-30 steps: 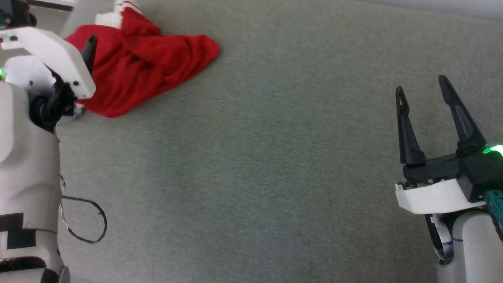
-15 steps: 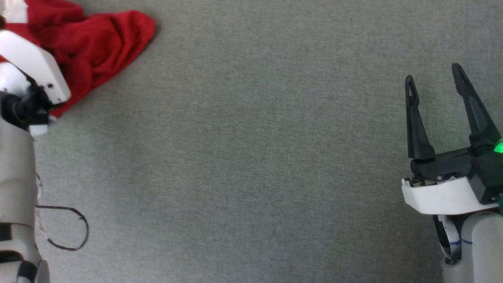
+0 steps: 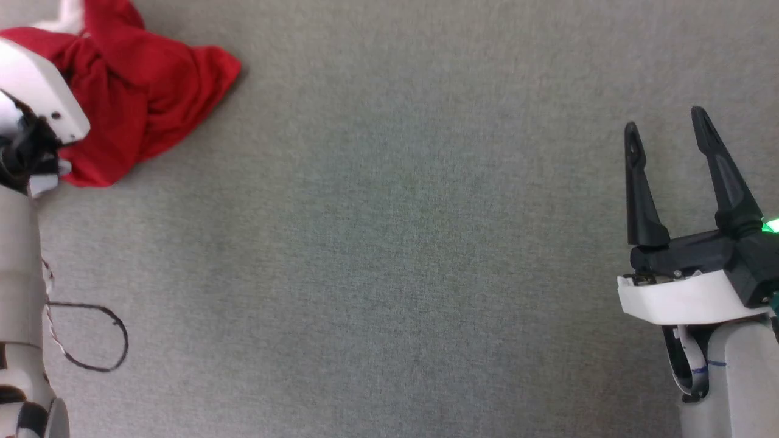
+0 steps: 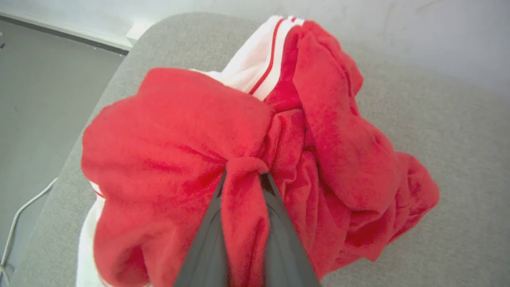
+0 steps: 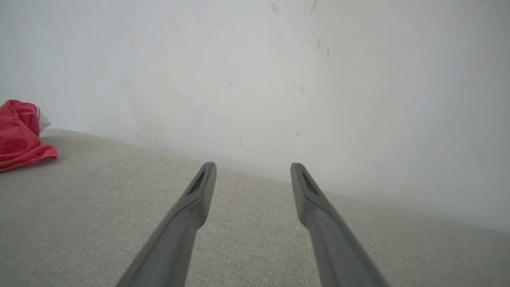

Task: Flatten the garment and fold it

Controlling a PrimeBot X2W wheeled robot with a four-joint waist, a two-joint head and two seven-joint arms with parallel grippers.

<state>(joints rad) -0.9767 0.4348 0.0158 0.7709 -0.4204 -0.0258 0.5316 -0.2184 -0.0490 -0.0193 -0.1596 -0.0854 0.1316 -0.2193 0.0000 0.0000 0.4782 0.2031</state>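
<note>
Left tool (image 4: 243, 175) clamps a fold of the garment (image 4: 171, 135), a crumpled red heap with white striped trim lying at ten o'clock on the grey worktop (image 3: 389, 243) in the head view. Right tool (image 3: 665, 117) hovers at three o'clock, fingers spread wide, holding nothing, well apart from the heap.

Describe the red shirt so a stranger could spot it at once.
On the wide grey cloth-covered surface, look to the far left corner near the pale wall. There lies the garment, a crumpled heap with a fold pinched in the left gripper. It is the sole bright red thing there, with a white, red-striped sleeve.
</note>
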